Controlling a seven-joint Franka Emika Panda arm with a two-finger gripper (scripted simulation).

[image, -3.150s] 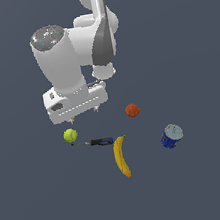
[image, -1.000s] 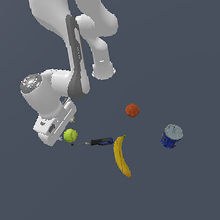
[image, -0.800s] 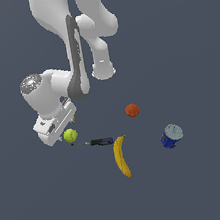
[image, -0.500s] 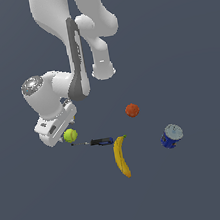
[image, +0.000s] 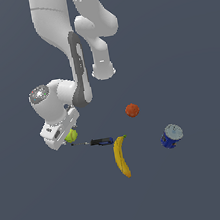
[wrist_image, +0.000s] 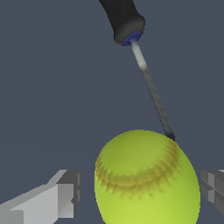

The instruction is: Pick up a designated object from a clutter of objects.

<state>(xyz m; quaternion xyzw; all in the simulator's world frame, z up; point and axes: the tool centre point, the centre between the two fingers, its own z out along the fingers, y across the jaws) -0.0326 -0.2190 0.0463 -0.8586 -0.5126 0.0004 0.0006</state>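
Currently the gripper (wrist_image: 139, 192) is down at table level with its jaws spread wide on either side of the yellow-green ball (wrist_image: 146, 177); a visible gap remains at each finger, so nothing is held. The ball lies on the dark surface at the exterior view's left end of the clutter, partly hidden under the wrist in that view. Principal risk: the screwdriver (wrist_image: 135, 52) has its shaft tip running right up to the ball's far side, apparently touching it, so a closing or lifting move may drag or flick the tool, or the tip may nudge the ball off centre. The ball also sits nearer one finger than the other, so uneven contact could roll it out of the grasp. The banana (image: 121, 156), orange-red ball (image: 132, 110) and blue can (image: 171, 135) lie well apart and pose no evident hazard. Against the frame about three seconds earlier, the hand has moved from above the clutter down onto the ball; over the last second it has clearly moved lower.
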